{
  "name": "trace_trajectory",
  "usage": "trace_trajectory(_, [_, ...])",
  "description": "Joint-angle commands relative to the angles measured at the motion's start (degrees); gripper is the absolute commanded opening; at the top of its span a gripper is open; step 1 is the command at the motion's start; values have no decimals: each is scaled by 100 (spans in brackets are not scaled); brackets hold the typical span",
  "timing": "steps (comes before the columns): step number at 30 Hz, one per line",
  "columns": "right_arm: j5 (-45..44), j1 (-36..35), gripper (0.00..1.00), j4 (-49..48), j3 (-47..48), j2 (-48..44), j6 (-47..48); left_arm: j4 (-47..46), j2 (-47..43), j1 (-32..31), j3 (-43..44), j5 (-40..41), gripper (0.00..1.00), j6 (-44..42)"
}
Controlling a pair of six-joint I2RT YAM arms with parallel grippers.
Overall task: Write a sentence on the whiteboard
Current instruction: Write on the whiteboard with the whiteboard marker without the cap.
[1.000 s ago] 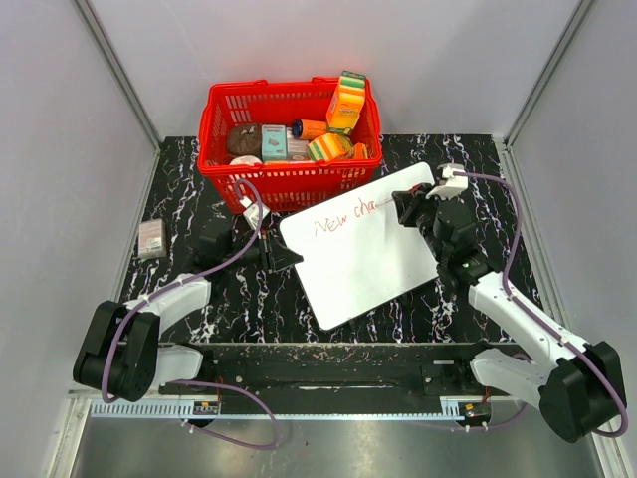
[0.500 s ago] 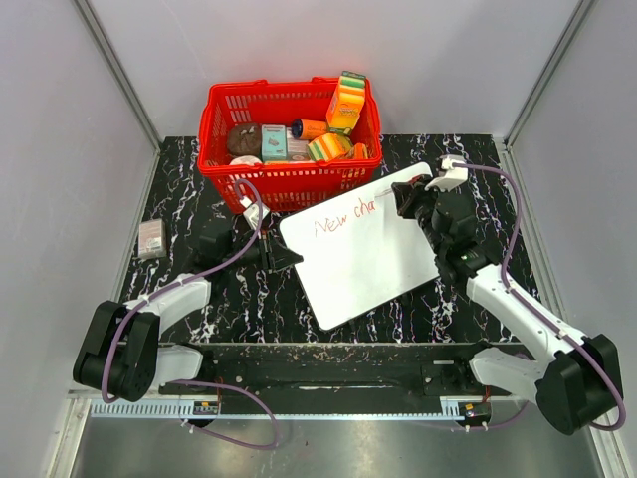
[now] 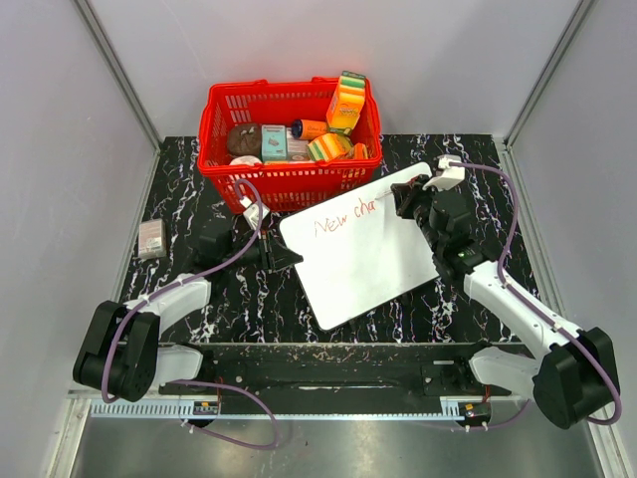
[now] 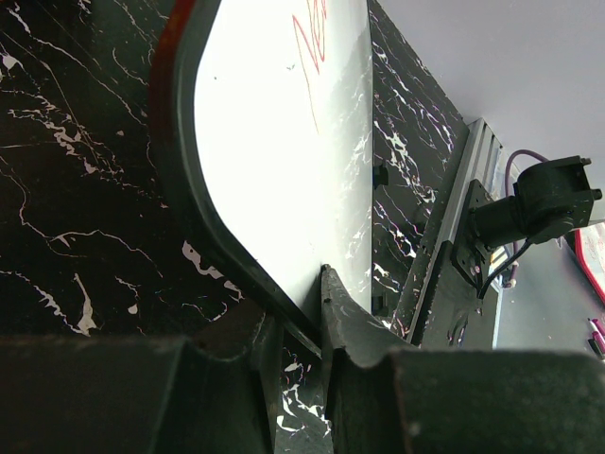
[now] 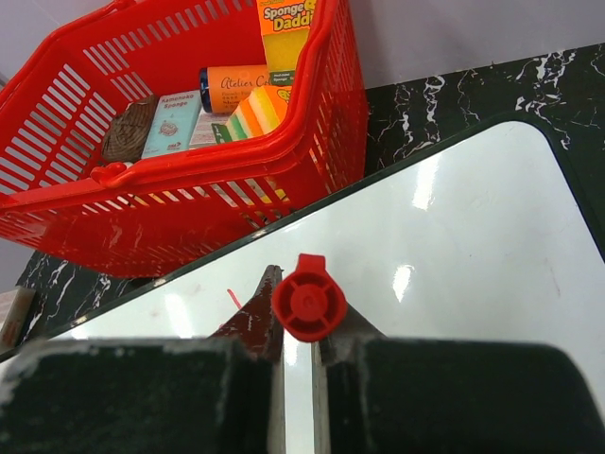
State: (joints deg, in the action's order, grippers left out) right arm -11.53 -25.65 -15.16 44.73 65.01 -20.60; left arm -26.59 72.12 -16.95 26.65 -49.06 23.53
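Sentence [image 3: 343, 217] reads just "New cha", plenty left. Right gripper [image 3: 401, 202] pinches the marker [image 5: 308, 298], left gripper [image 4: 301, 326] pinches the board [image 3: 368, 264].

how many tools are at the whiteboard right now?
2: the left tool clamps the whiteboard at its left edge; the right tool, shut on a red marker, is over its far right part, at the end of the writing.
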Motion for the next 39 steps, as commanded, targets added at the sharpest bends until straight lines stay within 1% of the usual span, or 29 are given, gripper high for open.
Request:
trace_trajectory(1, [-113,69,0,-242,115,11,21,339,127,-212,-46,89,0,-1008])
trace_trajectory(23, [116,78,0,4,-509,-279,-190,339,127,-212,-55,98,0,-1017])
trace_trajectory(39, [-60,78,0,-172,-70,-42,-163,347,136,-212,-46,124,0,-1017])
